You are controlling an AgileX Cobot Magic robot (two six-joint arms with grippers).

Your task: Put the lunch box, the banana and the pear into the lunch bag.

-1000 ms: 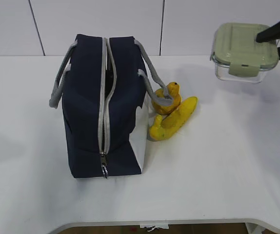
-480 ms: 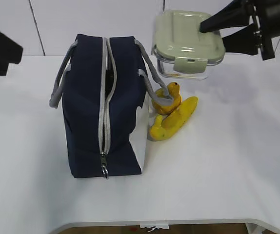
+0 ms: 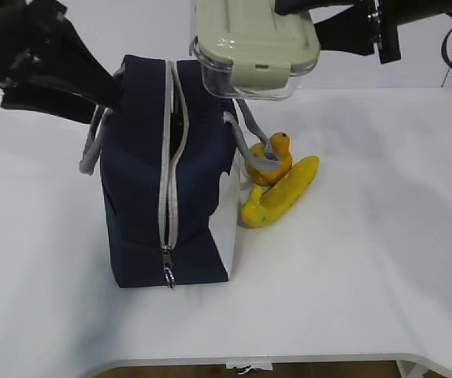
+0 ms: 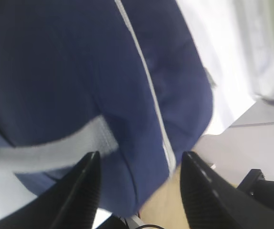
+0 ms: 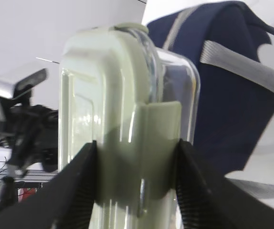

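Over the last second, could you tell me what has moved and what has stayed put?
The right gripper, shut on the lunch box, has carried it leftward from the table's far right to above the lunch bag. The left gripper, open, has come in beside the bag's left handle. The bag, pear and banana have not moved.

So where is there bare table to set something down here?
Bare table lies right of and in front of the banana, and left of the lunch bag. It is crowded where the pear and banana sit against the bag.
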